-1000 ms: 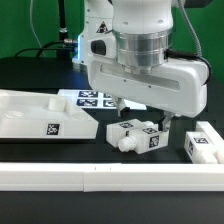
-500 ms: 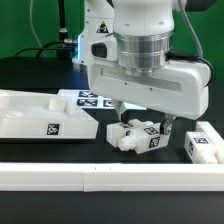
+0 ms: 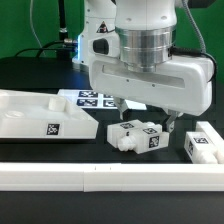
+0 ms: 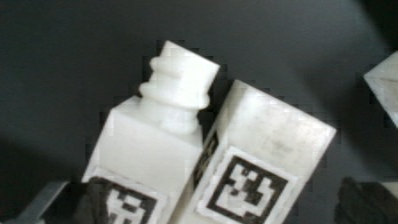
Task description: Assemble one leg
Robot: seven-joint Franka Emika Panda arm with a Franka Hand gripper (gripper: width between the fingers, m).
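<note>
At desk centre: jaws open over two legs lying side by side.

Exterior view: the leg (image 3: pixel 130 141) lies flat on the black desk (image 3: pixel 40 70), its narrower round end toward the exterior view's left. A second leg (image 3: pixel 140 126) lies just behind it, apparently touching. The jaws hang spread above the pair, one finger (image 3: pixel 118 104) toward each end, gripping nothing. A third leg (image 3: pixel 203 146) lies apart on the exterior view's right. The flat white panel (image 3: pixel 30 112) lies on the exterior view's left, and the marker board (image 3: pixel 90 97) lies behind the pair.

Wrist view: the leg (image 4: pixel 151 150) and the second leg (image 4: pixel 267 150) lie side by side, with tags on their near faces. Blurred dark shapes at either corner, probably the fingers (image 4: pixel 54 205), are in view: the left one overlaps the left leg's edge, the right one stands clear of both legs.
</note>
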